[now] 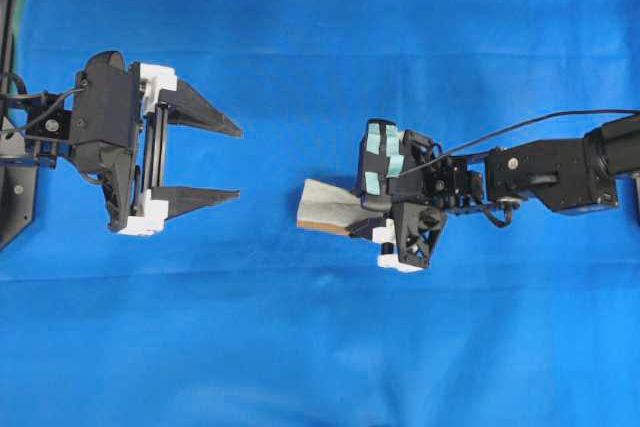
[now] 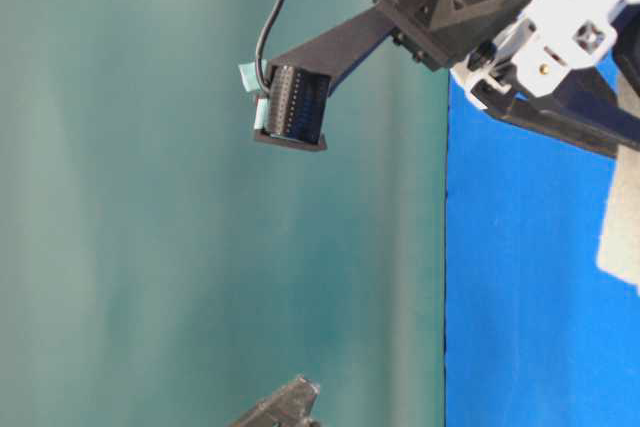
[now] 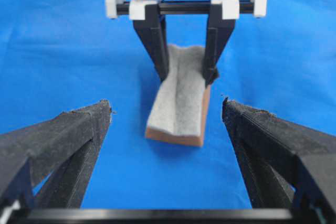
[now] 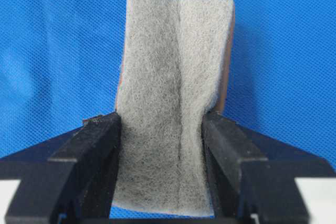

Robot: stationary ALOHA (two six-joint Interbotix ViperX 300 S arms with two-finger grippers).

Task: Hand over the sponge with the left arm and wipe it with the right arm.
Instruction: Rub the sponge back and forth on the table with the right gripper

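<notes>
The sponge [image 1: 325, 209], grey-white on top with a tan bottom layer, is pinched across its width in my right gripper [image 1: 357, 213], which is shut on it. The squeeze folds a crease along the sponge [image 4: 173, 72] between the right gripper's black fingers [image 4: 94, 140]. Its free end [image 3: 176, 108] points toward my left gripper [image 1: 238, 163], low over the blue cloth. The left gripper stands wide open and empty, a short gap away from the sponge. In the left wrist view the right gripper [image 3: 186, 74] faces me, holding the sponge's far end.
A blue cloth [image 1: 300, 347] covers the whole table. The right arm [image 1: 560, 172] reaches in from the right edge with a black cable [image 1: 520, 127] above it. The left arm's base [image 1: 20, 147] sits at the left edge. A green backdrop [image 2: 150, 197] fills most of the left side of the table-level view.
</notes>
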